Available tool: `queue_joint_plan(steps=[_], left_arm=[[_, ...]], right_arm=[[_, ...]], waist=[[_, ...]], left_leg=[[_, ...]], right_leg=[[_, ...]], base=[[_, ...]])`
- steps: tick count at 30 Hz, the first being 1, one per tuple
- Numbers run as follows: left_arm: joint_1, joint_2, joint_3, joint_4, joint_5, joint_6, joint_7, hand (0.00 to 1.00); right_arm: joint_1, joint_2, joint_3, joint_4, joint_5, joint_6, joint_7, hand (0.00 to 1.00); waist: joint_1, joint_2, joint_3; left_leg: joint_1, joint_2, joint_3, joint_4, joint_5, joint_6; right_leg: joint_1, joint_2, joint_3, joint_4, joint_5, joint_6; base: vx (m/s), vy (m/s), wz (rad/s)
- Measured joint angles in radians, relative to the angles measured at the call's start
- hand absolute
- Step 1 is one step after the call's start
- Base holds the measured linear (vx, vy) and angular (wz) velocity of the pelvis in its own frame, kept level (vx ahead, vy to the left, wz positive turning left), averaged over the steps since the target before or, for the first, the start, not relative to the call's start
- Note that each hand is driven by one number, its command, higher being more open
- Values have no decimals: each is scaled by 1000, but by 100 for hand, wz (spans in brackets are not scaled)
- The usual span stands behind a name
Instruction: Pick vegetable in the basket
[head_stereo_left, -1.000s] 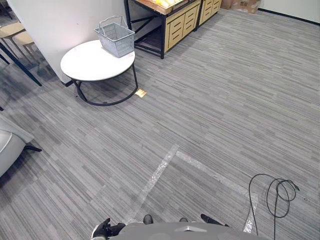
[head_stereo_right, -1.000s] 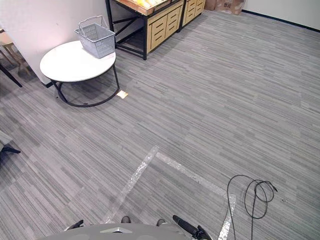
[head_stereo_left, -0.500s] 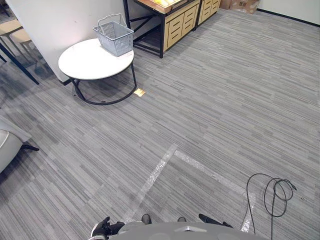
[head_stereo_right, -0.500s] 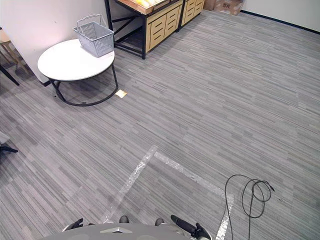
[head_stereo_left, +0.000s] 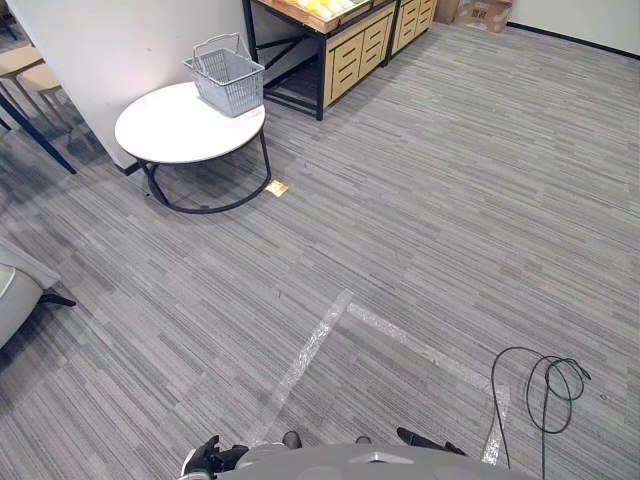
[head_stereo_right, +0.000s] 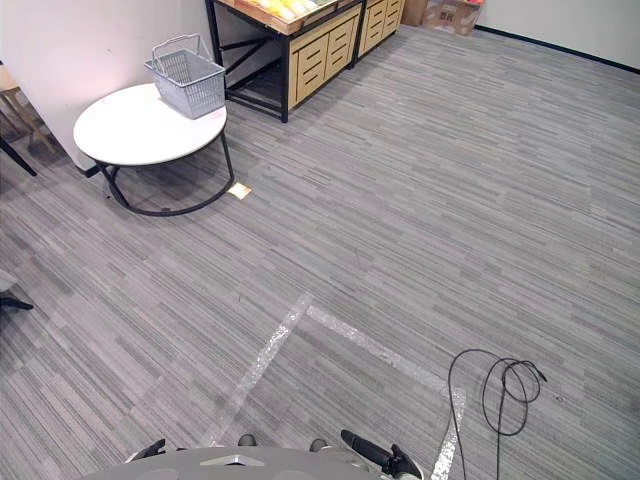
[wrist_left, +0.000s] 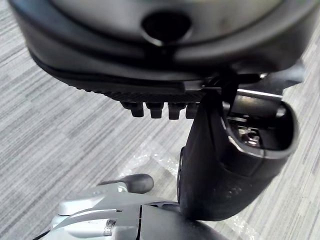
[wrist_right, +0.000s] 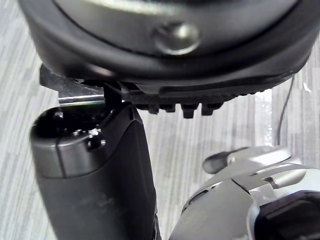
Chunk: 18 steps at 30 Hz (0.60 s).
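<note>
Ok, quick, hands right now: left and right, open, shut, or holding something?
Left hand: open, fingers relaxed, holding nothing.
Right hand: open, fingers relaxed, holding nothing.

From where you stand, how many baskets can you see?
1: a grey basket at the far edge of the round white table, far left by the wall. Others may be hidden.

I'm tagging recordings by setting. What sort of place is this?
Probably a mock shop or showroom: a wire shopping basket on a round white table, beside a wooden stand holding yellow produce.
</note>
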Motion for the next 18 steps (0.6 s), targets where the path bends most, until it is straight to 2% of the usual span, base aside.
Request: queue_joint_plan(steps=[14,18], left_arm=[[-1,6,-17,2,1,0,0,100],[-4,7,-17,0,1,0,0,100]], right_arm=[[-1,-3,12,0,3,0,0,100],[-1,-3,12,-1,25,0,1,100]], waist=[[2,-1,0],[2,-9,9]], left_leg=[[4,2,19,0,-7,-10],[13,3,30,0,-10,-11]], right_leg=[[4,3,16,-14,6,-1],[2,3,27,0,5,-1]], base=[[-5,-6,-2],[-28,-16,-8]])
